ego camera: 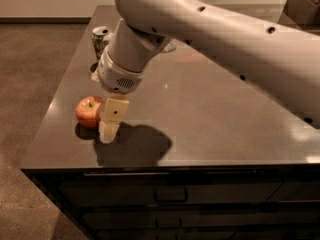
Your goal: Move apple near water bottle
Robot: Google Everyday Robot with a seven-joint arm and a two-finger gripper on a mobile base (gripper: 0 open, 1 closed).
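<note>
The red-orange apple (pixel 88 112) sits on the dark countertop (pixel 210 119) near its front left corner. My gripper (pixel 110 126) hangs from the big white arm (pixel 210 29) and reaches down to the counter right beside the apple, against its right side. It partly covers the apple's right edge. The water bottle is hidden behind my arm and wrist.
A green-and-white soda can (pixel 100 40) stands at the back left, behind the wrist. A dark box (pixel 301 5) stands at the far right corner. The counter's left edge (pixel 52 109) and front edge (pixel 170 166) run close to the apple. Drawers are below the front edge.
</note>
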